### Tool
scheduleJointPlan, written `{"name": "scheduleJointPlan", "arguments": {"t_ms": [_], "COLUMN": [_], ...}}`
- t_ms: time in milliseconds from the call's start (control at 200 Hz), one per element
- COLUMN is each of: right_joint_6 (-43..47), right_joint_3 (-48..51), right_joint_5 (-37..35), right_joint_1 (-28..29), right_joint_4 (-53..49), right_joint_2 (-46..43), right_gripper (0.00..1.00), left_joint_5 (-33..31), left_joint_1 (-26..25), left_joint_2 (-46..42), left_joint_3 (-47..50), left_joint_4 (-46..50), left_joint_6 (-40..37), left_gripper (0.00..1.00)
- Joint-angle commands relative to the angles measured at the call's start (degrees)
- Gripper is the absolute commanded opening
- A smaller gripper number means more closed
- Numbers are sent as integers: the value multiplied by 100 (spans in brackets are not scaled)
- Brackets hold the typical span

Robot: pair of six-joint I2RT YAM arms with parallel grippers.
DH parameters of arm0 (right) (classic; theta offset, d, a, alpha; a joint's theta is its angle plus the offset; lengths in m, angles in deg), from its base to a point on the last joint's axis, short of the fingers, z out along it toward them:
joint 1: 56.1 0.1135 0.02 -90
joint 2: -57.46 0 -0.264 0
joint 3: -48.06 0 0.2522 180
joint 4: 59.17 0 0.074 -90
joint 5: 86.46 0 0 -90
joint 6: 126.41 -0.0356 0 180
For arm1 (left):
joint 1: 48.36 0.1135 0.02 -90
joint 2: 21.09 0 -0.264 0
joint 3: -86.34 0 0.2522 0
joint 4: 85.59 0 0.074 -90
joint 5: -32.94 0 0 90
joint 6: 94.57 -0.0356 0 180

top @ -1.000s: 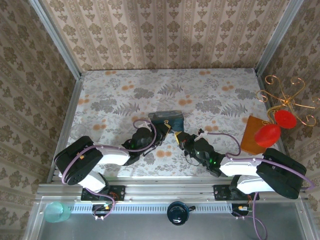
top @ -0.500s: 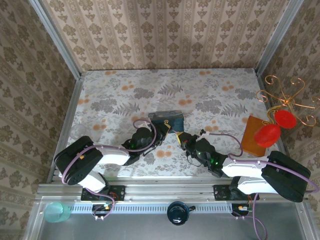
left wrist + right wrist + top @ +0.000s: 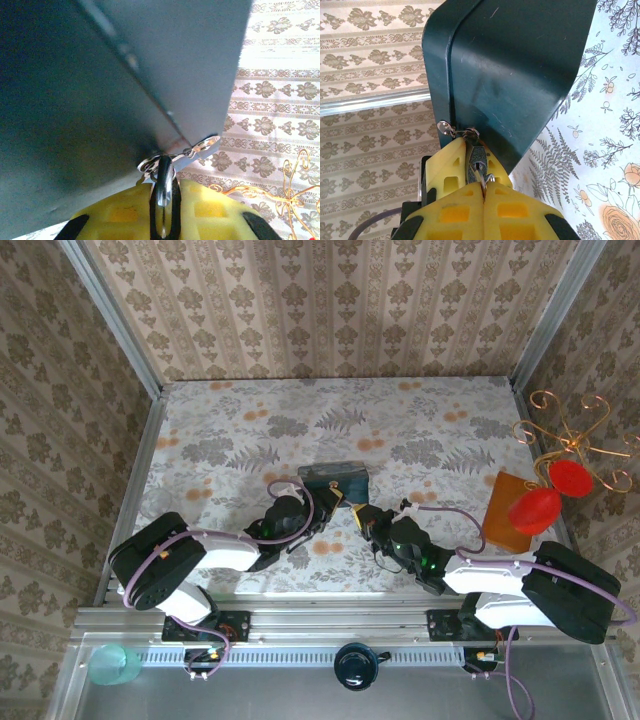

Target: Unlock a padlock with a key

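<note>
Padlock [image 3: 476,161] at tin [image 3: 510,70] corner, striped wallpaper beyond

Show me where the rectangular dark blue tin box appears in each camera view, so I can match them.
Top external: the rectangular dark blue tin box is small, near the picture's centre.
Left wrist: close up, covering the upper left and centre.
Right wrist: upper centre, rounded corner at the top left.
Shared landmark: the beige striped wallpaper behind it.
</note>
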Motion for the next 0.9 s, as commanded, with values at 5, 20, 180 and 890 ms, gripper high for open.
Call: {"name": "scheduleJointPlan", "arguments": {"t_ms": [5, 20, 180, 890], "right_joint_6": [9, 7, -2, 33], "right_joint_3": [-103, -103, -104, -116], "right_joint_5": [-175, -175, -195, -200], "right_joint_1": [12, 16, 13, 14], "right_joint_4": [-25, -25, -78, 53], "right_joint_2": [58, 60, 75, 24], "right_gripper": [0, 0, 0, 0], "left_joint_5": [2, 2, 43, 125], "left_joint_1": [-43, -48, 9, -19], "left_joint_2": [13, 17, -22, 132], "left_joint_3": [-54, -56, -57, -153], "left_joint_4": [-418, -421, -408, -390], "left_joint_6": [-3, -3, -34, -73], "left_gripper": [0, 0, 0, 0]}}
